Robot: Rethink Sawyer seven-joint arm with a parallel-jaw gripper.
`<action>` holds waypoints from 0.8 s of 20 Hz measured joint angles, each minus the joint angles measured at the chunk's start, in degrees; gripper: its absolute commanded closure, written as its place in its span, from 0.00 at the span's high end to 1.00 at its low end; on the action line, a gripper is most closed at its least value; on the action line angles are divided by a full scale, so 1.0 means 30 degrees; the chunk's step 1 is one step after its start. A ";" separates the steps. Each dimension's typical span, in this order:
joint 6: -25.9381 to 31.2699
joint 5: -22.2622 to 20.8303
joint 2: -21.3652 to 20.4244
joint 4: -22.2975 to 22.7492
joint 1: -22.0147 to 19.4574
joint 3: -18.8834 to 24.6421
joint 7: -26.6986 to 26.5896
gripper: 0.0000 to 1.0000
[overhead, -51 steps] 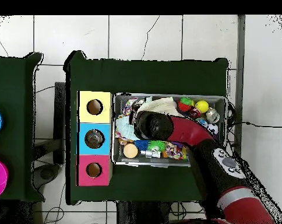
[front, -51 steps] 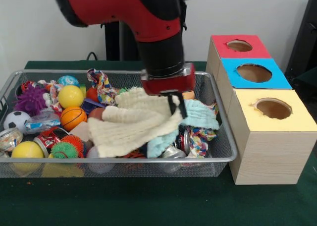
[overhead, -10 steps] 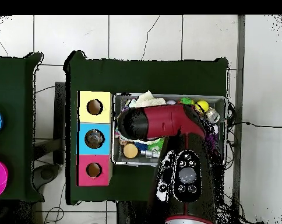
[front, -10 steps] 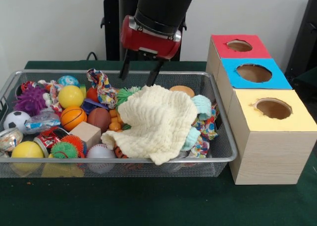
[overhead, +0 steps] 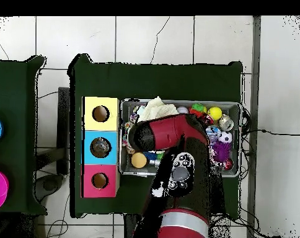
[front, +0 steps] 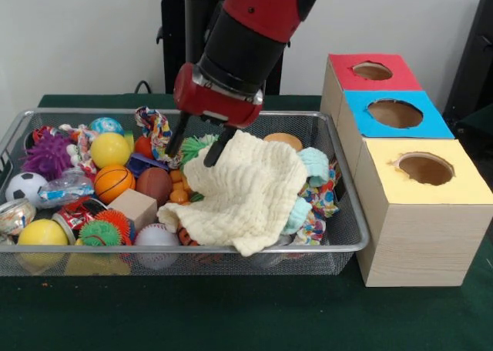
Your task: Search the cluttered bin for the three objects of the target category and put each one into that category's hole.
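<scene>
The wire mesh bin point(front: 231, 250) is full of toys and cloths; it also shows in the overhead view point(overhead: 240, 133). My gripper point(front: 198, 144) hangs low over the bin's middle, fingers apart and open. Its right finger point(front: 219, 148) hovers above the top edge of a cream knitted cloth point(front: 246, 189), and a green spiky toy point(front: 194, 145) lies between the fingers. Three boxes stand right of the bin, each with a hole: red point(front: 372, 70), blue point(front: 395, 112), yellow point(front: 425, 168). In the overhead view my arm point(overhead: 171, 133) hides the gripper.
The bin's left half holds a purple spiky ball point(front: 48, 155), a yellow ball point(front: 110, 149), a small basketball point(front: 114, 183), a soccer ball point(front: 25, 188), a brown football point(front: 155, 184), a wooden block point(front: 133, 206) and a baseball point(front: 156, 235). A light blue cloth point(front: 314, 166) lies right.
</scene>
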 measured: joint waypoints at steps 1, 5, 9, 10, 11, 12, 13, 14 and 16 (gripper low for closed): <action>-0.0225 -0.0004 0.0140 -0.0017 -0.0026 -0.0102 0.0000 1.00; -0.1447 -0.0016 0.0882 -0.0042 -0.0310 -0.0775 0.0000 1.00; -0.1872 -0.0018 0.1111 -0.0044 -0.0825 -0.1258 0.0000 1.00; -0.1872 -0.0017 0.1094 -0.0044 -0.0919 -0.1306 0.0000 1.00; -0.1872 -0.0016 0.1077 -0.0044 -0.1013 -0.1354 0.0000 1.00; -0.1872 -0.0016 0.1010 -0.0044 -0.1166 -0.1434 0.0000 1.00; -0.1872 -0.0020 0.0904 -0.0044 -0.1341 -0.1525 0.0000 1.00; -0.1872 -0.0016 0.0796 -0.0044 -0.1469 -0.1610 0.0000 1.00; -0.1872 -0.0074 0.0646 -0.0067 -0.1636 -0.1784 0.0000 1.00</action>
